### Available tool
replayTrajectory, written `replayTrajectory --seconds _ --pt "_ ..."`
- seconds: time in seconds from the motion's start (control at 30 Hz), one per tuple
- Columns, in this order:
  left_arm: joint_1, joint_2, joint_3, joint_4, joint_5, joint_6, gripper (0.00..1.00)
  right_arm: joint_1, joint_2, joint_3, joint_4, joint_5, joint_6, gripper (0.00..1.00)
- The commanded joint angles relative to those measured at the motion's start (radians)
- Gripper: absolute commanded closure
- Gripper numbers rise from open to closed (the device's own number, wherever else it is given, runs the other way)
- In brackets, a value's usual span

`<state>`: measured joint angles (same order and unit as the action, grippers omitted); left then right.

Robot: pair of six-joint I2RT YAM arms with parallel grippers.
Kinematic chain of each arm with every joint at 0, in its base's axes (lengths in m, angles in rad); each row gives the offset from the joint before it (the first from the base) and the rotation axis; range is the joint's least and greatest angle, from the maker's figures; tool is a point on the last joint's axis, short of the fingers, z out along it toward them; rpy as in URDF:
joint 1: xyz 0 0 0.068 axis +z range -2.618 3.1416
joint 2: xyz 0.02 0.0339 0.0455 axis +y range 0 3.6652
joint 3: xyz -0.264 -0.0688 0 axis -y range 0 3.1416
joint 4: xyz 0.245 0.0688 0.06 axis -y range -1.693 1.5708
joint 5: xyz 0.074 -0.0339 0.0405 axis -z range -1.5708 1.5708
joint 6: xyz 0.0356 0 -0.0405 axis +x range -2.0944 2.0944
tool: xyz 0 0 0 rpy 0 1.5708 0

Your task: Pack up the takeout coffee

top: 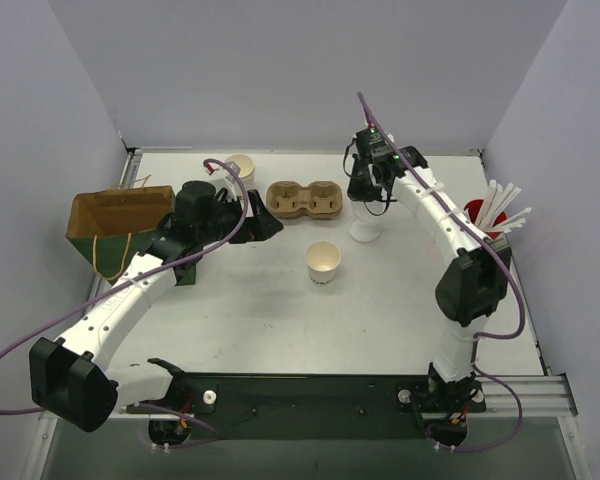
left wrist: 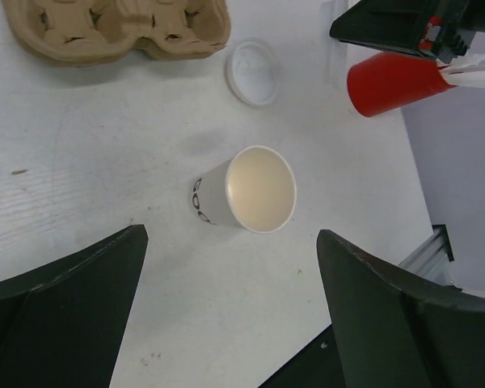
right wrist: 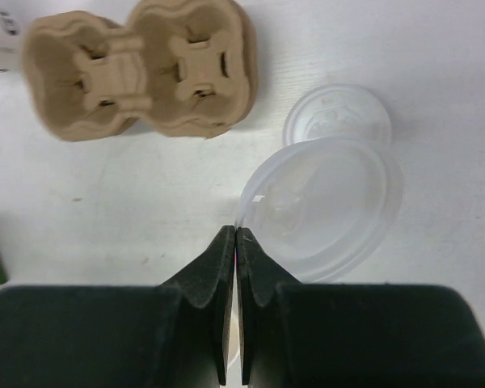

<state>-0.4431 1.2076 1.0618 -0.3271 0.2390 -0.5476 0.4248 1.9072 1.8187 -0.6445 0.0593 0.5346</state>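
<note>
The right wrist view is showing the right gripper (right wrist: 237, 234) with its fingers pressed together, pinching the near rim of a clear lid (right wrist: 327, 206) that is extending ahead and to the right of the fingertips. A second lid (right wrist: 337, 117) is lying flat on the table (right wrist: 436, 48) just beyond the pinched one, and the brown cup carrier (right wrist: 141, 77) is sitting ahead and to the left. The left wrist view is showing the left gripper (left wrist: 230, 242) with its fingers spread wide and gripping nothing. An uncovered white cup (left wrist: 250, 190), tan inside, is standing on the table just ahead of the gap between the fingers. Farther ahead, the same flat lid and the carrier are appearing, with a red cup of straws (left wrist: 392, 81) ahead and to the right. The top view is showing another uncovered cup (top: 240, 168) beyond the left gripper and a brown paper bag (top: 115, 215) to that gripper's left. The table surface is appearing white and matt, with small dark specks visible in the wrist views. Plain pale grey walls (top: 280, 70) are enclosing it on three sides.
</note>
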Motion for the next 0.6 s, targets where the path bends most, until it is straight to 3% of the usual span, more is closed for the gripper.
replayTrajectory --seconds 0.0,0.17,0.57 --pt "0.004 0.001 -0.018 0.201 0.128 -0.103 0.03 -0.008 -0.178 -0.022 -0.026 -0.188 0.037 1.0" --pt "0.004 0.003 -0.032 0.249 0.132 -0.141 0.02 -0.011 -0.313 -0.113 0.022 -0.334 0.079 1.0" --pt "0.006 -0.019 -0.117 0.512 0.361 -0.273 0.03 -0.035 -0.523 -0.387 0.308 -0.719 0.266 1.0"
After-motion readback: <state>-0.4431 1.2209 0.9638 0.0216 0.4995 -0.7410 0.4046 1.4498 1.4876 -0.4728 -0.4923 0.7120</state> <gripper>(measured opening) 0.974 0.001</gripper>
